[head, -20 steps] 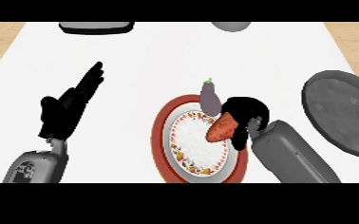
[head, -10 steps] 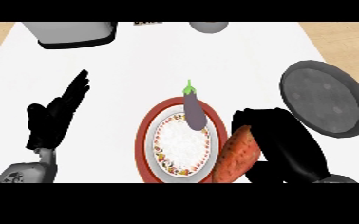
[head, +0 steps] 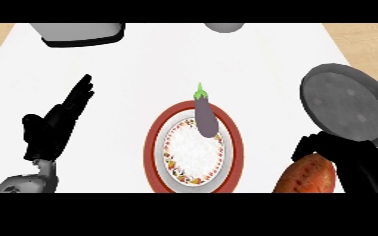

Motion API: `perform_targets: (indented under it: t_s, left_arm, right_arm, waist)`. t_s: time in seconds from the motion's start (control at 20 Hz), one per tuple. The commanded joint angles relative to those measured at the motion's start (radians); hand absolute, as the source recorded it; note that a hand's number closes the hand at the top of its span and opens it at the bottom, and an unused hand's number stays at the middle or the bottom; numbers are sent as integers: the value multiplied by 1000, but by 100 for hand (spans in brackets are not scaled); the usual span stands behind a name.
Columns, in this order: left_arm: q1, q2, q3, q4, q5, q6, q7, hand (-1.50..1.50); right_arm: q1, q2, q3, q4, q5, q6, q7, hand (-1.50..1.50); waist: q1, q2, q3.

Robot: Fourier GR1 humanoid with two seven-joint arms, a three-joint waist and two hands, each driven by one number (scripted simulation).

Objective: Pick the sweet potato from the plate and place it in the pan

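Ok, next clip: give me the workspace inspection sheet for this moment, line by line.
Surface: white counter, tan strips at both upper corners.
Job's things: sweet potato off the plate, at the lower right, short of the pan.
Clutter: eggplant lying across the plate's upper rim; grey container at top left; grey rounded object at top centre, cut off.
Hands: right hand with fingers curled round the sweet potato; left hand open, resting at the left, fingers up.
Cables: nothing seen.
Surroundings: nothing seen beyond the counter.
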Motion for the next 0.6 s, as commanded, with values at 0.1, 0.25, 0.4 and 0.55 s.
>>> perform_targets:
  t_s: [0.1,0.25,0.4,0.55]
  left_arm:
    - [-26,-18,-21,9,-24,4,-7,0]
    - [31,-31,-46,-34,-33,4,-25,0]
    - [-48,-34,-43,-12,-25,-11,17,0]
    - [-76,-19,-14,-18,-2,-30,44,0]
  right_arm:
    - [280,-57,-206,-150,-1,-183,-147,150]
    - [369,16,-275,-81,-114,-307,-288,150]
    - [439,34,-373,6,-188,-343,-426,150]
    - [435,55,-466,218,-238,-401,-644,150]
  waist:
    - [36,18,-1]
    - [43,16,0]
    - [65,22,-2]
    - [81,25,-2]
